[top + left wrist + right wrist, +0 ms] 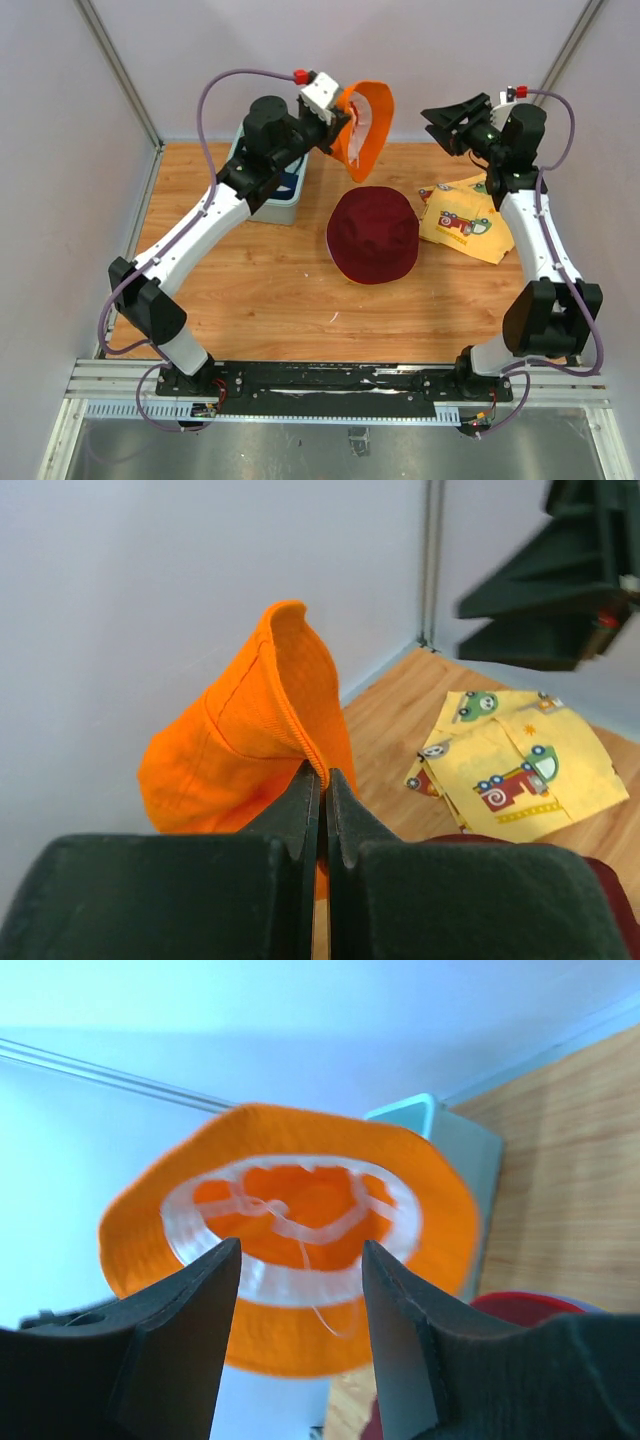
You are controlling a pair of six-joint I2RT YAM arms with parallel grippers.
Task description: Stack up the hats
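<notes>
My left gripper [342, 120] is raised at the back of the table and is shut on the brim of an orange hat [366, 130], which hangs on edge with its white-lined inside facing right. The left wrist view shows the brim [300, 730] pinched between the closed fingertips [322, 777]. My right gripper [436, 128] is open and level with the hat, a short way to its right. In the right wrist view the hat's opening [420, 1200] shows between the spread fingers [300, 1252], apart from them. A maroon hat [372, 235] lies brim-down on the table below.
A teal tub [290, 198] stands at the back left, partly under my left arm, and shows again as a teal tub [452, 1132] behind the hat. A yellow cloth printed with red cars [462, 222] lies at the right. Grey walls close in the back and sides.
</notes>
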